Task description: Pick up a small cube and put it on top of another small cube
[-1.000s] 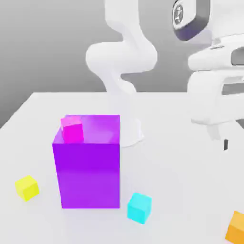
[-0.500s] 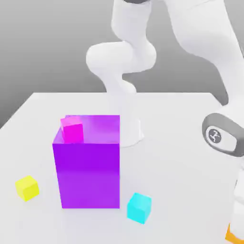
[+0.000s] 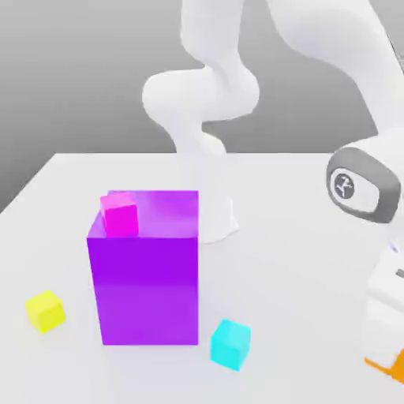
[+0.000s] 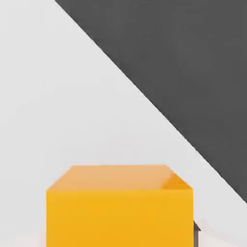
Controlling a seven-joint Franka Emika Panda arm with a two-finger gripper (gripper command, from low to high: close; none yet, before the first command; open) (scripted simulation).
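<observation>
- Where the exterior view meets its lower right corner, you see the white arm bent low over the bench, with its hand down at the orange cube; only a sliver of that cube peeks out past the white hand there.
- Your end effector has its fingers closed on the orange cube; the hand view gives you the cube close up, with its top and one broad side lit and the white bench surface running behind it to a dark edge.
- Next back, you find the cyan cube resting on the bench near the front right corner of the purple block, close to it but apart.
- Toward the exterior view's left, the yellow cube sits alone on the bench, near the purple block's left side and apart from it.
- Farther in, the big purple block stands upright on the bench.
- On top of that block, at its left front corner, sits the small pink cube, well apart from the orange cube.
- Behind the block, you see the arm's white base planted on the bench.
</observation>
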